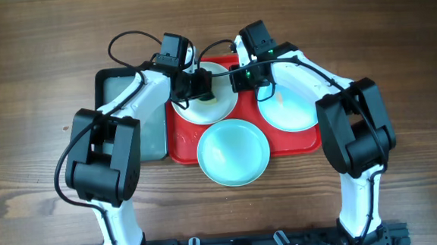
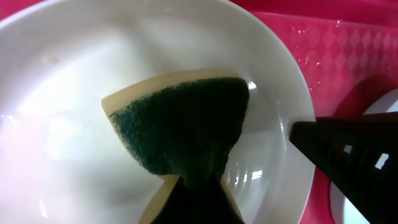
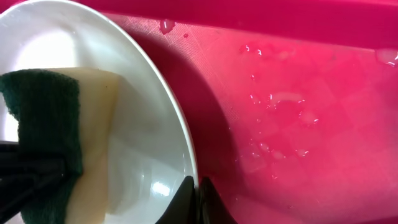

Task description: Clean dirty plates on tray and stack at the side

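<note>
The left end effector (image 2: 194, 198) was shut tight on the sponge (image 2: 180, 124) and pressed it into the white plate (image 2: 56, 124), likely to rub off dirt. The right end effector (image 3: 196, 194) was pinched on that plate's rim, it seemed to stop it sliding. The plate sat at the back of the red tray (image 3: 298, 93). An aqua plate (image 1: 233, 152) hung over the tray's front edge and another plate (image 1: 290, 110) lay close by, so room was tight. The bench (image 1: 396, 36) beside the tray showed bare wood for a stack
</note>
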Controlling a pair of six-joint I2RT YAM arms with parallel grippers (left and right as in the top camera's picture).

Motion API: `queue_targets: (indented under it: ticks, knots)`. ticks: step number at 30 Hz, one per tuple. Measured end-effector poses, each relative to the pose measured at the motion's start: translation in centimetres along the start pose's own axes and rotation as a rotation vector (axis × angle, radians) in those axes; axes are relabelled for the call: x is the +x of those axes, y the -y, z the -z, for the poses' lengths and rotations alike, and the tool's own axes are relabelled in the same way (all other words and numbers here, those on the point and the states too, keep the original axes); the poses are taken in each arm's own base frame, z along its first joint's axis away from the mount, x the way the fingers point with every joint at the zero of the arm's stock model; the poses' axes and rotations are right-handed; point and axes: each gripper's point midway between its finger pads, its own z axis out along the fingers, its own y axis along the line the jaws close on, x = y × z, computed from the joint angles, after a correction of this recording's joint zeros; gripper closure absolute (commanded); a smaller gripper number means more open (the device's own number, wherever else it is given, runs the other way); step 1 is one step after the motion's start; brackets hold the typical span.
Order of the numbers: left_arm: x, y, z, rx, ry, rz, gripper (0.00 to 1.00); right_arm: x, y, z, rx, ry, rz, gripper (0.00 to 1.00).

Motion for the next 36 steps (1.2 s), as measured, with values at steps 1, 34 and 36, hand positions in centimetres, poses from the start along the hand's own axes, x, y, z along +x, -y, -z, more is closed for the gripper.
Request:
queue_targets:
  ticks: [1,34,36]
  knots:
    - [0.0,0.1,0.1,0.004,0.000,-0.001,0.96,0.0,0.0,0.0,0.000,0.000,0.000,0.96]
    - [2.4,1.2,-0.1,-0.153,-0.017,-0.083,0.96,0.0,0.0,0.0,0.000,0.000,0.000,0.95]
    - [2.2,1.7,-0.2,-0.135,-0.010,-0.088,0.96,0.0,0.0,0.0,0.000,0.000,0.000,0.95]
